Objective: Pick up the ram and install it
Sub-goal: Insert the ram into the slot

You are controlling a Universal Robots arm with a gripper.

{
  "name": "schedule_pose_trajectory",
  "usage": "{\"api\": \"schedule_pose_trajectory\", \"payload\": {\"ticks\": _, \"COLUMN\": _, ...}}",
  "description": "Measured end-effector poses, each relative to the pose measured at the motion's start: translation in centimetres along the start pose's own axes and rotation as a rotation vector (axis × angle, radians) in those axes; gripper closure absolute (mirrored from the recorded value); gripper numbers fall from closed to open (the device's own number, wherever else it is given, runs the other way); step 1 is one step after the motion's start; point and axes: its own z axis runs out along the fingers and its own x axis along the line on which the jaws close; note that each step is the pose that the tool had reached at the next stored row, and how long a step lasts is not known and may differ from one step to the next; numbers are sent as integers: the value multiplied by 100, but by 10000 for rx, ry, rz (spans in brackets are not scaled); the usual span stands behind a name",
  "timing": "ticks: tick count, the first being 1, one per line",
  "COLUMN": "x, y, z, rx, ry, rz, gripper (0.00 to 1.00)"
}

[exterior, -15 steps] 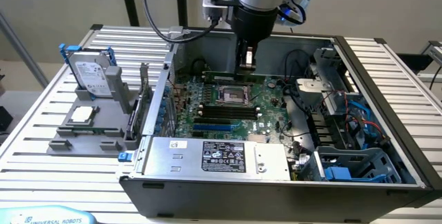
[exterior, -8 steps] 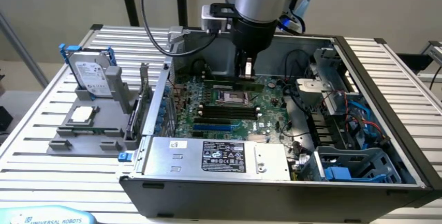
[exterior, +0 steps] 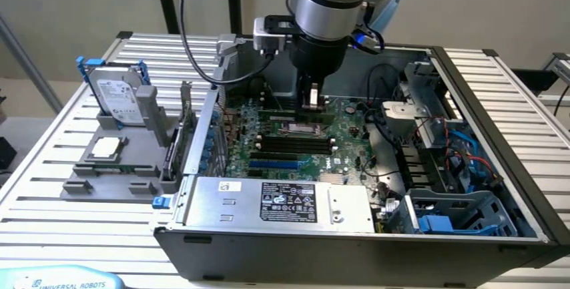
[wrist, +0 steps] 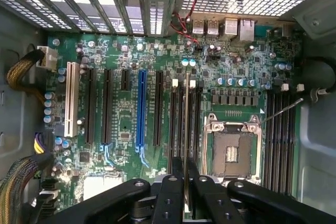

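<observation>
The gripper (exterior: 313,102) hangs low inside the open computer case (exterior: 356,255), just above the motherboard (exterior: 346,142), with its jaws clamped on the ram (wrist: 186,124). The ram stands on edge, a thin strip running along the motherboard's black slots (wrist: 174,124) beside the processor socket (wrist: 231,148). I cannot tell whether it touches a slot. Off the motherboard, outside the case, a hard drive (exterior: 120,95) stands in a grey holder (exterior: 107,175).
</observation>
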Motion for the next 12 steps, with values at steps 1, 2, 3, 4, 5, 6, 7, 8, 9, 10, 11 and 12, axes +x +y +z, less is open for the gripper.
{"api": "schedule_pose_trajectory", "payload": {"ticks": 1, "x": 0, "y": -1, "z": 18, "rx": 0, "ry": 1, "rz": -1, "gripper": 86}}
{"api": "schedule_pose_trajectory", "payload": {"ticks": 2, "x": 1, "y": -3, "z": 36, "rx": 0, "ry": 1, "rz": -1, "gripper": 86}}
{"api": "schedule_pose_trajectory", "payload": {"ticks": 3, "x": 1, "y": -5, "z": 54, "rx": 0, "ry": 0, "rz": -2, "gripper": 86}}
{"api": "schedule_pose_trajectory", "payload": {"ticks": 4, "x": 1, "y": -8, "z": 72, "rx": 0, "ry": 0, "rz": -2, "gripper": 86}}
{"api": "schedule_pose_trajectory", "payload": {"ticks": 5, "x": 0, "y": -12, "z": 90, "rx": 0, "ry": 0, "rz": -2, "gripper": 86}}
{"api": "schedule_pose_trajectory", "payload": {"ticks": 6, "x": 0, "y": -17, "z": 108, "rx": 0, "ry": 1, "rz": -2, "gripper": 86}}
{"api": "schedule_pose_trajectory", "payload": {"ticks": 7, "x": 0, "y": -22, "z": 126, "rx": -1, "ry": 0, "rz": -1, "gripper": 86}}
{"api": "schedule_pose_trajectory", "payload": {"ticks": 8, "x": -1, "y": -28, "z": 145, "rx": -1, "ry": 1, "rz": -2, "gripper": 86}}
{"api": "schedule_pose_trajectory", "payload": {"ticks": 9, "x": -1, "y": -33, "z": 162, "rx": -1, "ry": 1, "rz": -2, "gripper": 86}}
{"api": "schedule_pose_trajectory", "payload": {"ticks": 10, "x": -1, "y": -39, "z": 181, "rx": 0, "ry": 0, "rz": -2, "gripper": 86}}
{"api": "schedule_pose_trajectory", "payload": {"ticks": 11, "x": -1, "y": -44, "z": 199, "rx": 0, "ry": 0, "rz": -2, "gripper": 86}}
{"api": "schedule_pose_trajectory", "payload": {"ticks": 12, "x": 0, "y": -48, "z": 217, "rx": -1, "ry": 2, "rz": -2, "gripper": 86}}
